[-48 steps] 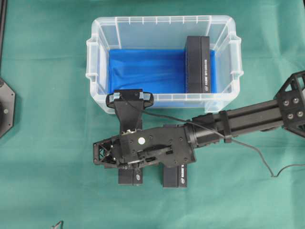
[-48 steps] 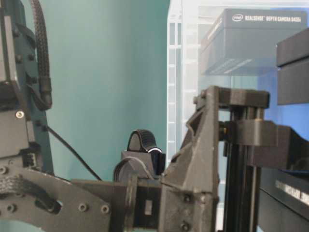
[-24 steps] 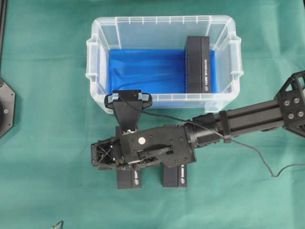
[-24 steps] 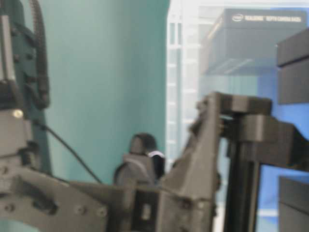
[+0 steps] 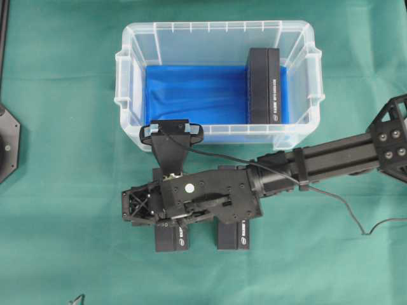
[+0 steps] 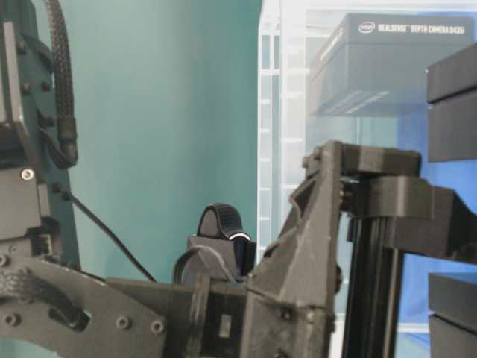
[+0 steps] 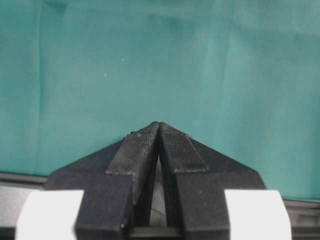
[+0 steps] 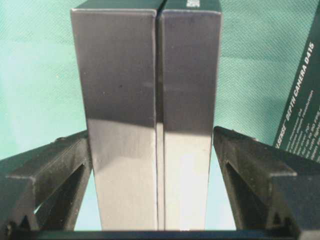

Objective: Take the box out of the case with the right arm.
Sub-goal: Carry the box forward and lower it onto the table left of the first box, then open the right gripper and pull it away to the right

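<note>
Since one second ago, the right gripper [image 8: 155, 155] has spread its fingers; they now stand released on either side of a black box [image 8: 145, 115] without pressing it. In the overhead view the arm's position is almost unchanged.

Surface: a green cloth-covered table [image 5: 63, 210] fills every view; its fabric shows faint creases. No room features beyond the table are visible.

Largest item: the case [image 5: 216, 32], a clear, translucent rectangular plastic bin with a rimmed edge, side handles and a bright blue bottom. It sits at the top centre of the overhead view. One black box [image 5: 264, 86] stands on edge inside it against the right end wall.

Next: the right arm [image 5: 331, 159], all black, reaches in from the right edge, crossing in front of the case to the left of centre. Its boxy wrist hangs over two black boxes on the table just in front of the case: the released box [image 5: 172, 238] and a second one [image 5: 233, 235] beside it, with a gap between them. Both are glossy cardboard with white lettering; whether the fingers touch the released box is hard to judge from the wrist view.

Smallest: the left gripper [image 7: 159, 131], black with white parts, is clenched shut over bare cloth, holding nothing.
</note>
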